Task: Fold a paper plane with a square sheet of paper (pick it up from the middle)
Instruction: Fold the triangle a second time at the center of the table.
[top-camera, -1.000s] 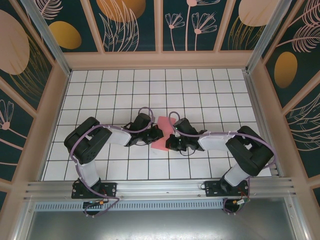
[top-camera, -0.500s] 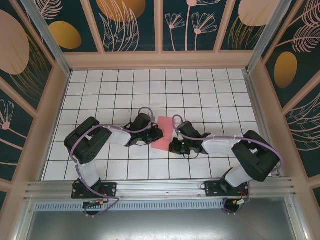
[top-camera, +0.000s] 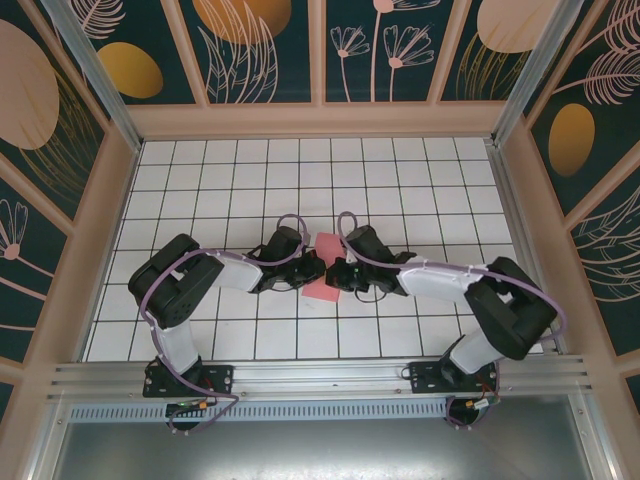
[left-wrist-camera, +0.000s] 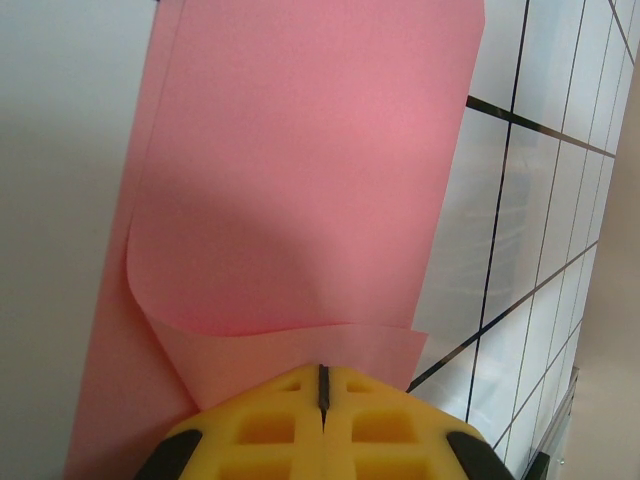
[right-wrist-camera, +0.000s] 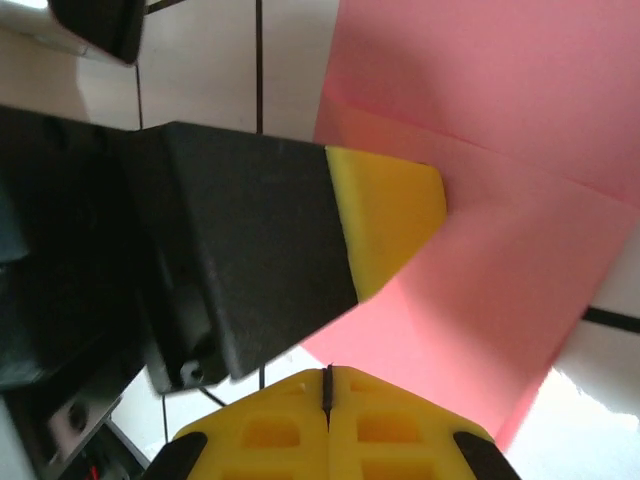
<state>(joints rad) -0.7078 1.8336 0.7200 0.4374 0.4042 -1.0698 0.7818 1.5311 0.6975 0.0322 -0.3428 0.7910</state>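
The pink-red square sheet of paper (top-camera: 325, 246) lies folded over on the white grid table between my two grippers. In the left wrist view the sheet of paper (left-wrist-camera: 300, 150) has a curled upper layer, and its near edge meets my left gripper (left-wrist-camera: 322, 372), whose yellow jaws are shut with the tip on the paper. From above, the left gripper (top-camera: 314, 271) and right gripper (top-camera: 333, 275) nearly meet over the sheet. In the right wrist view my right gripper (right-wrist-camera: 327, 375) is shut at the creased paper's (right-wrist-camera: 500, 250) near edge. The left gripper's yellow fingertip (right-wrist-camera: 392, 215) presses on the paper just ahead.
The white tiled table (top-camera: 300, 180) stretches free behind the arms. Wooden frame walls (top-camera: 110, 210) enclose it on the left, right and back. An aluminium rail (top-camera: 320, 378) runs along the near edge by the arm bases.
The right gripper has moved left and slightly back, close to the left gripper, and covers more of the paper. The left arm has stayed still.
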